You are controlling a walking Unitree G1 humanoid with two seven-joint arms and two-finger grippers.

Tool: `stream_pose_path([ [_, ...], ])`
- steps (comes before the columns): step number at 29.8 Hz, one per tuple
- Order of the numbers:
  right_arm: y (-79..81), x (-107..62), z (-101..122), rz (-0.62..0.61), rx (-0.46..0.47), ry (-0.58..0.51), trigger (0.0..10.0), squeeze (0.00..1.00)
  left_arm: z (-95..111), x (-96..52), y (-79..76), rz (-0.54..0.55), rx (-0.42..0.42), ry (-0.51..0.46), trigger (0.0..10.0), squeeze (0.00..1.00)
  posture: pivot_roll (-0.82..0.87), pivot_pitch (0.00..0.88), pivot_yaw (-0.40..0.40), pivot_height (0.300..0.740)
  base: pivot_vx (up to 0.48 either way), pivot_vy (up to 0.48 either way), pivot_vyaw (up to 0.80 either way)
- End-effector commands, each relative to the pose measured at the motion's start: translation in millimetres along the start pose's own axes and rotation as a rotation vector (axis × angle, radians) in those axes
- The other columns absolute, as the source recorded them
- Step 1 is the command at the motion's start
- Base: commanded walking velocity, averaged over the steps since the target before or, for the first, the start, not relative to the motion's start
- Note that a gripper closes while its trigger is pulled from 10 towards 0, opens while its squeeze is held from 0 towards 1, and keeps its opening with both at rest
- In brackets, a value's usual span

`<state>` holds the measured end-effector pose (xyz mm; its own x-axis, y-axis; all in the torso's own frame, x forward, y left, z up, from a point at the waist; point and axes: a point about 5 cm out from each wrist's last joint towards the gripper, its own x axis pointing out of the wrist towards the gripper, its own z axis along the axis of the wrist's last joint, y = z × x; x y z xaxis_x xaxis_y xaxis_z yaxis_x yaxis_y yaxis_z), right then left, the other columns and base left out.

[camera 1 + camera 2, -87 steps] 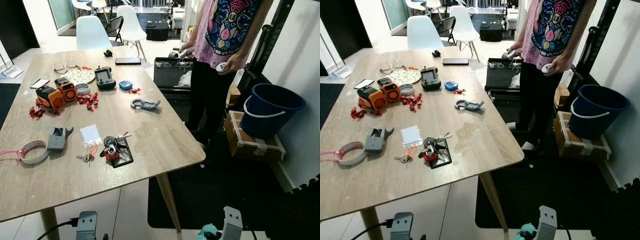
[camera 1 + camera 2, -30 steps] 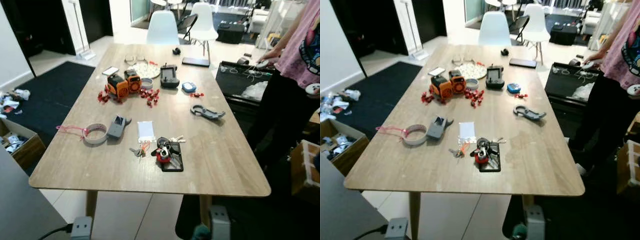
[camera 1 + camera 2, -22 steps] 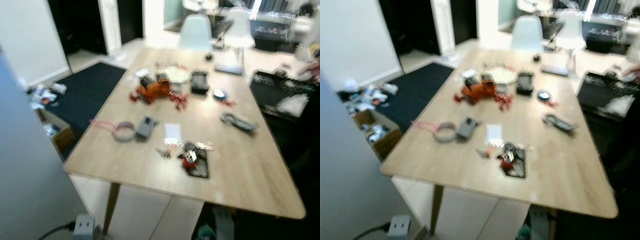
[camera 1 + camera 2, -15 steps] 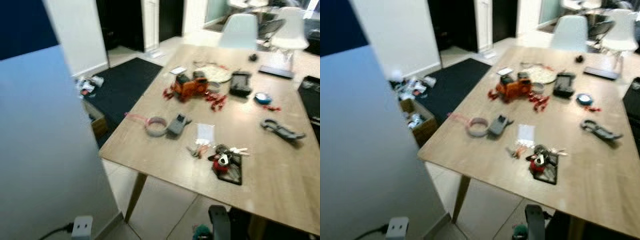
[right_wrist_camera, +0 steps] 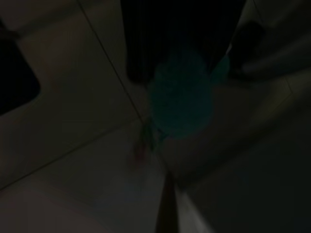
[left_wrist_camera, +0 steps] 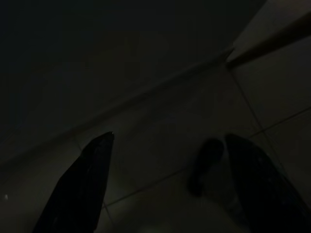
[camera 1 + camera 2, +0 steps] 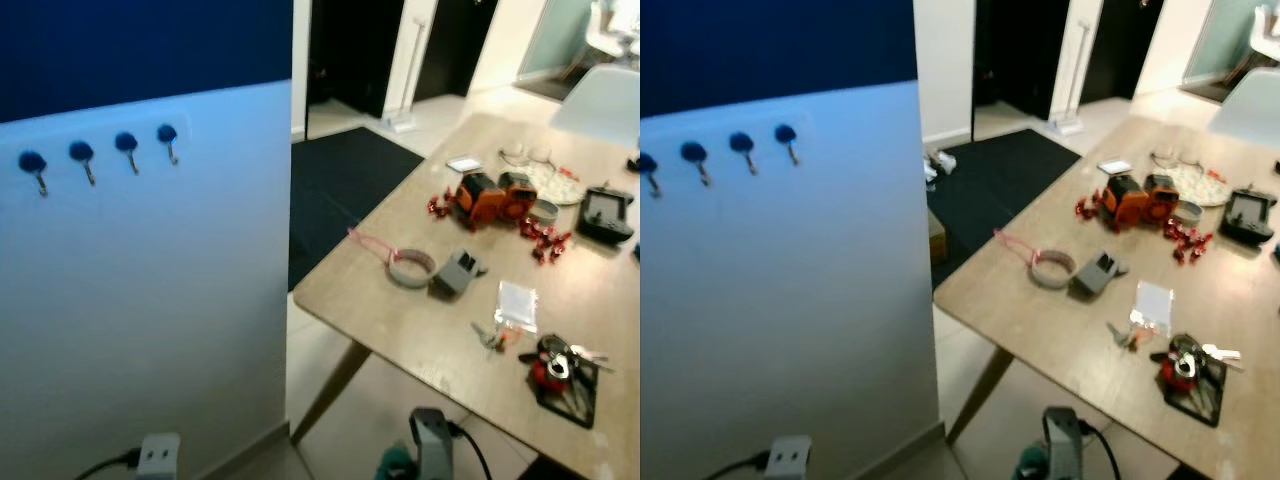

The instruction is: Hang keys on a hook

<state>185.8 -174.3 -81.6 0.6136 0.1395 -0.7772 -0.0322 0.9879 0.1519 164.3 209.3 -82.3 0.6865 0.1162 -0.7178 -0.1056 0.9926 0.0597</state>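
on wall point(image 7: 150, 300): four hooks point(image 7: 126, 145), none w/ keys.

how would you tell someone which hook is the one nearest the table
Start at the pale panel with the dark blue band along its top, to the left of the wooden table. A row of four blue-knobbed hooks runs across it. The nearest hook is the end one on the table's side, beside the panel's edge and highest in the picture.

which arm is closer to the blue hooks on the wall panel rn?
Left. The left arm hangs low, roughly below the row of blue hooks. The right arm hangs further right, near the table.
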Motion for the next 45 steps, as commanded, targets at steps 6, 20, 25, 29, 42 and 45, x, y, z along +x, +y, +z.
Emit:
stream_pose_path([
  [6,0.5,0.3,0.5,0.002,-0.004,0.002,10.0,0.00,-13.2,-4.8,3.1,0.010,-0.005,0.042,10.0,0.00,0.07,0.035,-0.026,0.740,0.000,0.000,0.80],
  [20,1.8,0.5,0.0,0.005,-0.002,0.003,10.0,0.00,-12.7,-4.6,2.5,0.005,-0.015,0.038,10.0,0.00,0.08,0.043,-0.025,0.740,0.000,0.000,0.80],
  [25,2.1,0.5,-0.2,0.006,-0.001,0.003,10.0,0.00,-13.3,-4.6,2.1,0.004,-0.015,0.043,10.0,0.00,0.08,0.045,-0.024,0.740,0.000,0.000,0.80],
  [29,2.6,0.6,-0.7,0.006,0.002,0.004,10.0,0.00,-14.5,-4.7,0.6,0.000,-0.010,0.054,10.0,0.00,0.08,0.048,-0.024,0.740,0.000,0.000,0.80],
  [42,2.6,0.5,-1.0,0.006,0.003,0.005,10.0,0.00,-12.9,-4.1,-2.7,-0.010,0.007,0.045,10.0,0.00,0.08,0.049,-0.024,0.740,0.000,0.000,0.80],
  [45,2.7,0.4,-1.2,0.007,0.004,0.005,10.0,0.00,-12.9,-4.0,-3.0,-0.011,0.008,0.045,10.0,0.00,0.08,0.049,-0.024,0.740,0.000,0.000,0.80],
])
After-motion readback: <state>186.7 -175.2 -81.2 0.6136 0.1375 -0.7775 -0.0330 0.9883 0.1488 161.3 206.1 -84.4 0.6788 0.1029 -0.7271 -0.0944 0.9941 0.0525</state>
